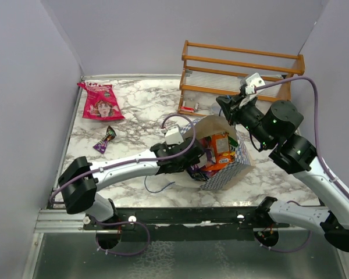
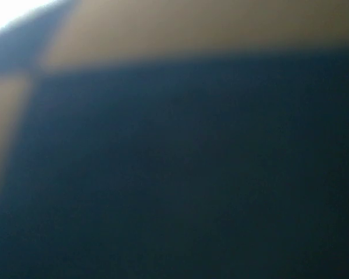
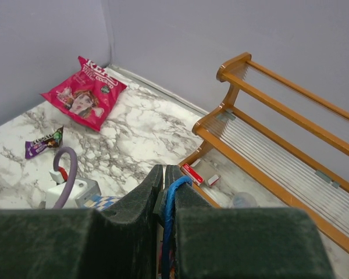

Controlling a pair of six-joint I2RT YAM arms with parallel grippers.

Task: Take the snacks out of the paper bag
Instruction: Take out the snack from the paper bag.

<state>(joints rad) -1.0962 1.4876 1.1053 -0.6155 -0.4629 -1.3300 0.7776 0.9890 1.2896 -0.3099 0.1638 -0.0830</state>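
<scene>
The blue-and-white checkered paper bag (image 1: 228, 168) stands mid-table, its cream mouth facing up. Orange (image 1: 222, 148) and other snacks show inside. My left gripper (image 1: 192, 164) reaches into the mouth, fingers hidden; the left wrist view is dark blur with a cream band (image 2: 192, 26). My right gripper (image 1: 227, 108) is at the bag's upper rim; in the right wrist view it (image 3: 164, 170) is shut on the blue cord handle (image 3: 171, 200). The pink-red bag with a face (image 1: 102, 102) (image 3: 84, 96) and a purple packet (image 1: 104, 139) (image 3: 43, 142) lie on the table at the left.
A wooden rack (image 1: 241, 72) (image 3: 279, 133) stands at the back right, a small red box (image 1: 189, 108) (image 3: 192, 173) at its foot. Grey walls close the left, back and right sides. The bag's other blue cord handle hangs at its front left.
</scene>
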